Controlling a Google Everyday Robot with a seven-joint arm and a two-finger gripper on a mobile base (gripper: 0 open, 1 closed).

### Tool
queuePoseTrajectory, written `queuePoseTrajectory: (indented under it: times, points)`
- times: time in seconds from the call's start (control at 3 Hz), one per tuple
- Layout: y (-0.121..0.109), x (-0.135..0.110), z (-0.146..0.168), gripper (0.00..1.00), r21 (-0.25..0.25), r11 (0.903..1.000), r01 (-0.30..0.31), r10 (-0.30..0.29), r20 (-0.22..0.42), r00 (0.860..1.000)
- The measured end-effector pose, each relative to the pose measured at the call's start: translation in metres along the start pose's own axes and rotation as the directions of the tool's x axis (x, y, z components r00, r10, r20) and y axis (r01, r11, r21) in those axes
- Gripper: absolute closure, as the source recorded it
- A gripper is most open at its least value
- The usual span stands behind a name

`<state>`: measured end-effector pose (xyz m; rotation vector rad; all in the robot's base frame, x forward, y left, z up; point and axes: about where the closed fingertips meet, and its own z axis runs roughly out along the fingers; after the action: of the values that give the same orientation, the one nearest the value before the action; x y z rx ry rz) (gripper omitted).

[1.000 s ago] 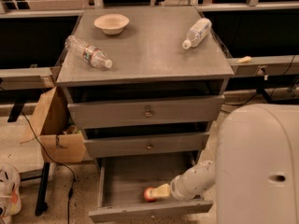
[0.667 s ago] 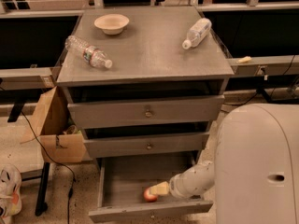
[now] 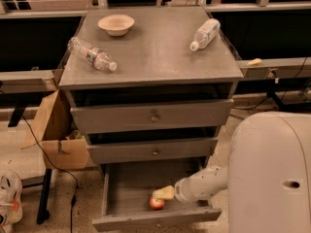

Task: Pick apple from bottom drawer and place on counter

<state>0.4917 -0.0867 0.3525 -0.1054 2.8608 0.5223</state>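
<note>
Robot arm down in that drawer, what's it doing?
The robot's arm reaches into the open bottom drawer. Its gripper is right over a small red apple, which seems to be resting on the drawer floor. The apple is not lifted yet. It is meant to go on the counter, where a bowl sits.

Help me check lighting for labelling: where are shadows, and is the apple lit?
Camera view: flat grey wooden counter evenly lit; deep shadow in the recesses above both upper drawers; small red apple in the open grey bottom drawer lit, the hand right by it.
</note>
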Motion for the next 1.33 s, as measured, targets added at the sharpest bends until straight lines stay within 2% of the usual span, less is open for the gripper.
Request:
queuePoseTrajectory:
  times: [0.33, 0.67, 1.0, 1.33]
  points:
    - [0.008, -0.034, 0.034, 0.00, -0.010, 0.9997, 0.023, -0.023, -0.006, 1.000]
    - [0.012, -0.054, 0.067, 0.00, 0.019, 0.9984, 0.052, -0.051, -0.064, 0.997]
    - [0.009, -0.065, 0.100, 0.00, 0.072, 0.9944, 0.078, -0.066, -0.154, 0.986]
    - [-0.005, -0.065, 0.134, 0.00, 0.144, 0.9849, 0.097, -0.050, -0.298, 0.953]
